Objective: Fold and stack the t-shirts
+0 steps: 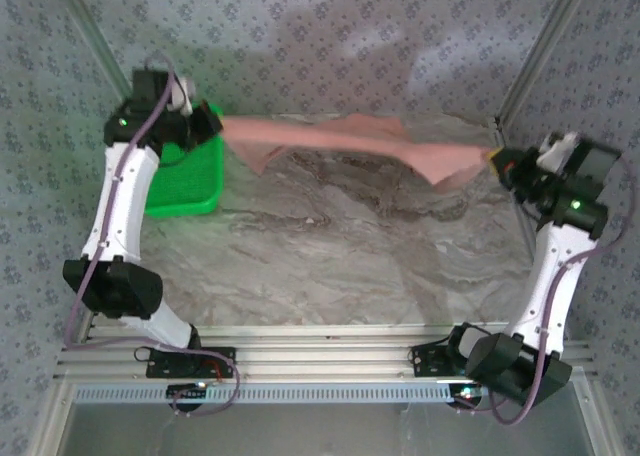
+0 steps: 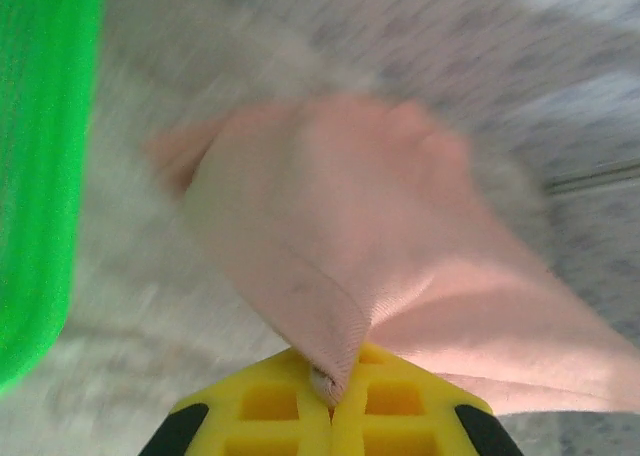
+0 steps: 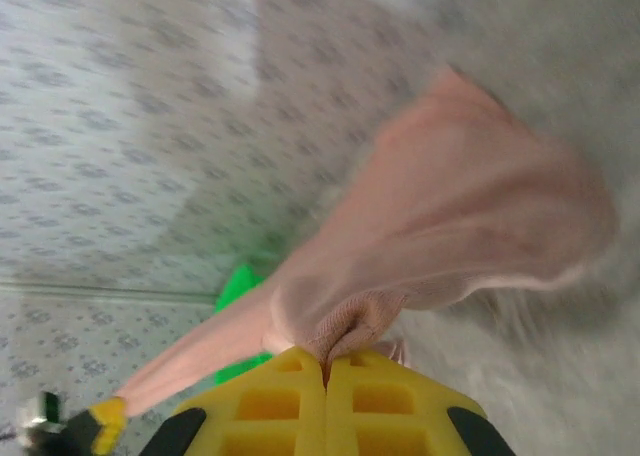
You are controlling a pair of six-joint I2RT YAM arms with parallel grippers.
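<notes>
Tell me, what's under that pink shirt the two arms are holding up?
Under the pink t-shirt is the marbled table, shadowed; the green basket sits by its left end. The strip of table right behind the cloth is covered, so unseen.

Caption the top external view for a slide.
Two arms hold a pink t-shirt stretched between shut jaws over the table's far side; green basket by the left arm.

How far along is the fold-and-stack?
Early. Done: t-shirt is picked up beside the green basket. In hand: left pincer and right pincer each shut on an end, holding it stretched above the table. Left: no fold yet, nothing stacked.
</notes>
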